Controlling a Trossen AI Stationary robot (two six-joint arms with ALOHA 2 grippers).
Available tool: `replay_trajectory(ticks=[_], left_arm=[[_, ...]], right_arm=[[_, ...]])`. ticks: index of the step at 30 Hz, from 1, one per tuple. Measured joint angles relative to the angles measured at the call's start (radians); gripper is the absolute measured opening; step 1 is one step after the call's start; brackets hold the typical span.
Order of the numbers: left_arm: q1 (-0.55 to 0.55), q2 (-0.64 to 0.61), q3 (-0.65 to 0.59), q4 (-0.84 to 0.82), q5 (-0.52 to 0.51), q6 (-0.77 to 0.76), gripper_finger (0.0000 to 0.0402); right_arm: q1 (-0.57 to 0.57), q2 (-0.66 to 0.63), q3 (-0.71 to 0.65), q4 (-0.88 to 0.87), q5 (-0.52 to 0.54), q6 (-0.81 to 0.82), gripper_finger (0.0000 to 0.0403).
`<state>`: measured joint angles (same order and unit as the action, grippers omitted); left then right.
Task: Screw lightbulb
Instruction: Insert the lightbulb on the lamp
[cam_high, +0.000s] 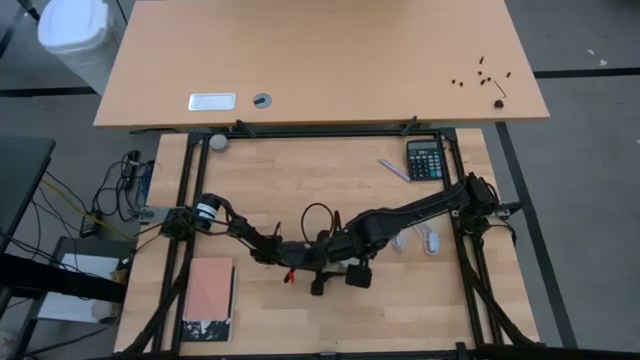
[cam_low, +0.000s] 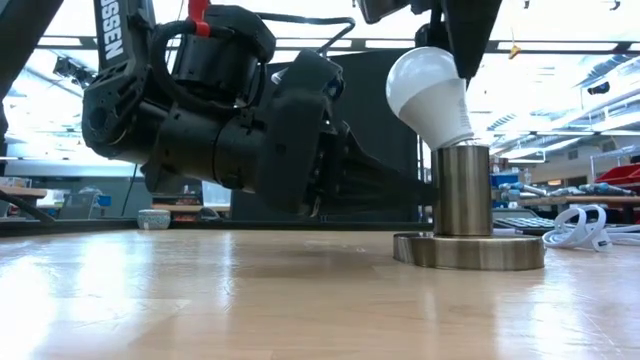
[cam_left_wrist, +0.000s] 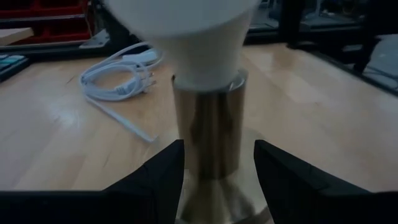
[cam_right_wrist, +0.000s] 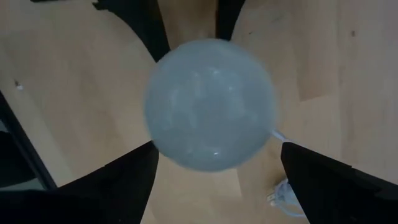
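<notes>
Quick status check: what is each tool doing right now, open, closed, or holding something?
Left tool: open, fingers either side of the metal socket post, not clearly clamping it.
Right tool: open around the lightbulb, fingers clear of the globe.

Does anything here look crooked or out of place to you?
Yes: the lightbulb leans to one side in the metal socket instead of standing straight. The left gripper straddles the socket and the right gripper flanks the bulb's globe.
</notes>
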<state>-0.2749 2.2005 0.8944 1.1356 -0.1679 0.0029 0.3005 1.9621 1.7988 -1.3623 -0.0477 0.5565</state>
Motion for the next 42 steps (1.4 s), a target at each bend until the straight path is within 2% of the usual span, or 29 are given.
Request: replay_trajectory(ticks=[17, 23, 31, 42], left_arm=[[0.000, 0.000, 0.000, 0.000, -0.029, -0.037, 0.0199], [0.000, 0.000, 0.000, 0.006, -0.029, -0.040, 0.0212], [0.000, 0.000, 0.000, 0.001, -0.030, -0.040, 0.0220], [0.000, 0.000, 0.000, -0.002, -0.030, -0.037, 0.0220]], right_arm=[[0.008, 0.000, 0.000, 0.013, 0.021, 0.042, 0.0348], [0.010, 0.000, 0.000, 0.081, 0.022, 0.029, 0.0348], [0.005, 0.062, -0.002, 0.089, 0.025, -0.007, 0.0348], [-0.010, 0.081, -0.001, 0.122, 0.037, -0.015, 0.0348]])
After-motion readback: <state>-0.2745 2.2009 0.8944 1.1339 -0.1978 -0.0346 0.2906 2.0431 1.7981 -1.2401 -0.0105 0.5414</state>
